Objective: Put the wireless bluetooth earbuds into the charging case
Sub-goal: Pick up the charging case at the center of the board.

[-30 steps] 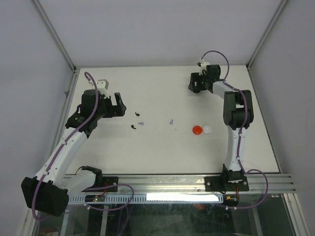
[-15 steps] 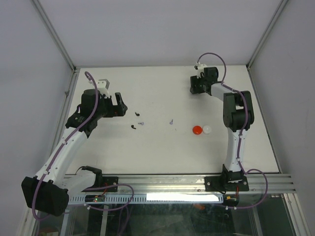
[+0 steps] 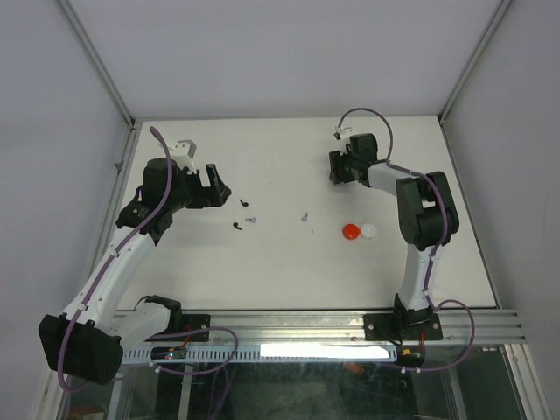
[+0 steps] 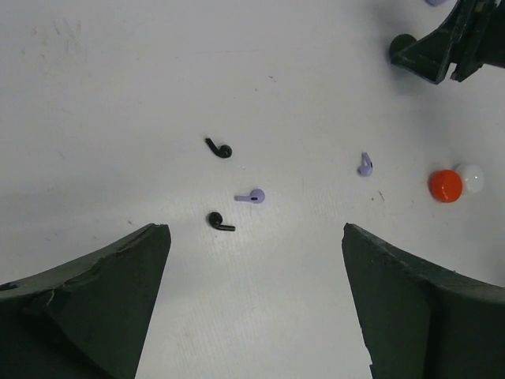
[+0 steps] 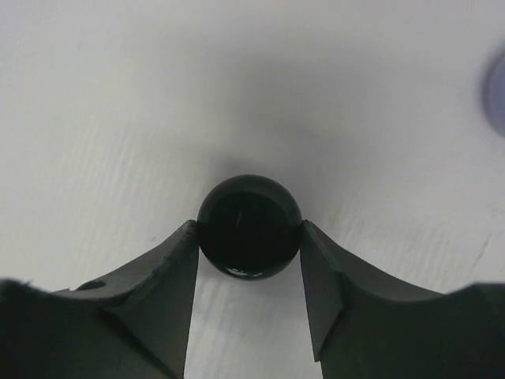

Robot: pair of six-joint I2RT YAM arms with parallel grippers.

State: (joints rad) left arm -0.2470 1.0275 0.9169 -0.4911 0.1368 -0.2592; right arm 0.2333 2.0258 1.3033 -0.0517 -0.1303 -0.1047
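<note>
Four tiny stemmed plastic earbuds are lying loose on the white bench point(image 3: 289, 271), and none of them is being touched by either arm. Each is showing a small rounded head with a short thin stem. Two are black and two are pale purple. In the left wrist view the farther black earbud point(image 4: 220, 149) and the nearer black earbud point(image 4: 218, 222) are lying close together, with the first pale purple earbud point(image 4: 252, 196) just to the right between them, its stem pointing left. The second pale purple earbud point(image 4: 364, 165) is lying well apart from those three, off toward the small red round piece point(image 4: 445, 185) and the small white round piece point(image 4: 473, 178), which are sitting side by side and touching. The left claw point(image 4: 254, 237) is hanging over the bench to the left of the cluster of three with its dark fingers standing wide apart and nothing between them. The right claw point(image 5: 249, 237) is working at the far right part of the bench, well apart from all the earbuds, and is clamping a glossy black round piece point(image 5: 249, 213), with both fingertips pressing against its sides. A blurred pale purple shape point(image 5: 497, 91) is showing at the right edge of the right wrist view; what it is cannot be told.
</note>
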